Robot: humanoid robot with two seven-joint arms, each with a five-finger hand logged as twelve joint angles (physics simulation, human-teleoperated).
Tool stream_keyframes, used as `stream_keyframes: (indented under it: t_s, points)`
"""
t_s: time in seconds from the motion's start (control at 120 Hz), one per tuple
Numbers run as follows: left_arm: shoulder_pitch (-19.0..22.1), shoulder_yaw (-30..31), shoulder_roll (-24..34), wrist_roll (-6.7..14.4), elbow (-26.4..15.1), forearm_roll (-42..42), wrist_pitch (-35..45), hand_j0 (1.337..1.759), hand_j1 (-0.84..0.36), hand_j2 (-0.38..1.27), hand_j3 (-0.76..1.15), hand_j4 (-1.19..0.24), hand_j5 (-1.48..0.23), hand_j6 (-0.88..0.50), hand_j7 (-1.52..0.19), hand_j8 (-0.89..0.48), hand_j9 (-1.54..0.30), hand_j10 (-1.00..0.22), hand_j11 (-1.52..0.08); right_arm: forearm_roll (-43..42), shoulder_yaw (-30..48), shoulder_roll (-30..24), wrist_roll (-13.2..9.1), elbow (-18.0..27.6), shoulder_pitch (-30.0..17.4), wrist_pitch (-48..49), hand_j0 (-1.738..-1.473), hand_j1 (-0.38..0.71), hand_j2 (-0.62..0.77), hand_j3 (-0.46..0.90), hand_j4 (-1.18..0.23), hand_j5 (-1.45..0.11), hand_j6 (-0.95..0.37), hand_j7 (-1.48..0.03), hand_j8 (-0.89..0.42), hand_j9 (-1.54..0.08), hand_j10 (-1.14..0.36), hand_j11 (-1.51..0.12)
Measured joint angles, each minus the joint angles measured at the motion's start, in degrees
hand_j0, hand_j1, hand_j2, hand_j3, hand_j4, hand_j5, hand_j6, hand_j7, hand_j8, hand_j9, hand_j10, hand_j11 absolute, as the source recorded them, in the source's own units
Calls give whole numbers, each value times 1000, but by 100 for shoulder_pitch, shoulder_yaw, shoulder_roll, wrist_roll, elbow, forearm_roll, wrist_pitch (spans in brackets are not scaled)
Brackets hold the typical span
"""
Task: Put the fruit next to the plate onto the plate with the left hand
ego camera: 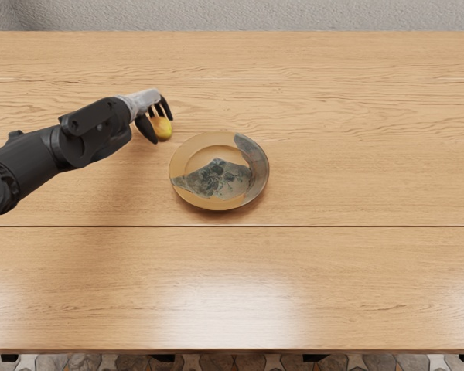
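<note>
- I see the plate [195, 153] near the middle of the table [332, 278], lying flat. It has a gold rim and a dark grey-blue mottled patch across its face.
- On the plate I make out only that patch, which looks like glaze rather than an object.
- The fruit [163, 128] is small, yellow-orange and roundish. It sits off the plate, just up-left of the rim and near it but not touching.
- My left hand [143, 110] comes in from the left edge on a black arm. Its fingers [148, 131] are open round the fruit and not yet gripping it.
- I cannot tell whether the fruit rests on the wood or is lifted off it.
- Between fruit and plate I see only a short stretch of bare wood.
- A plank seam runs across the table below the plate.
</note>
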Motion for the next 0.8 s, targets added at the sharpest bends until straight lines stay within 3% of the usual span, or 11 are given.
stream_keyframes:
  t_s: [0.108,0.208,0.283,0.8]
  points:
    - [0,-11,0,8,-47,4,-56,1657,-287,128,0,-628,-616,-490,-670,-446,-717,-622,-715,0,0,0,1,0,0,0,-1658,-349,0,0,0,0,-1,0,0,0,0,0]
    - [12,-17,0,13,-71,13,-70,1655,-280,100,0,-640,-617,-487,-692,-422,-739,-605,-737,0,0,0,0,0,0,0,-1658,-349,0,0,0,0,-1,0,0,0,0,0]
    - [40,-21,0,14,-80,21,-69,1653,-291,98,1,-604,-605,-381,-685,-384,-756,-595,-754,0,0,0,0,0,0,0,-1658,-349,0,0,0,0,-1,0,-1,0,0,0]
    - [70,16,0,14,-90,-3,-101,1651,-249,178,0,-688,-722,-436,-772,-426,-838,-613,-839,0,0,0,2,0,0,0,-1658,-349,0,0,0,0,0,0,0,0,0,0]
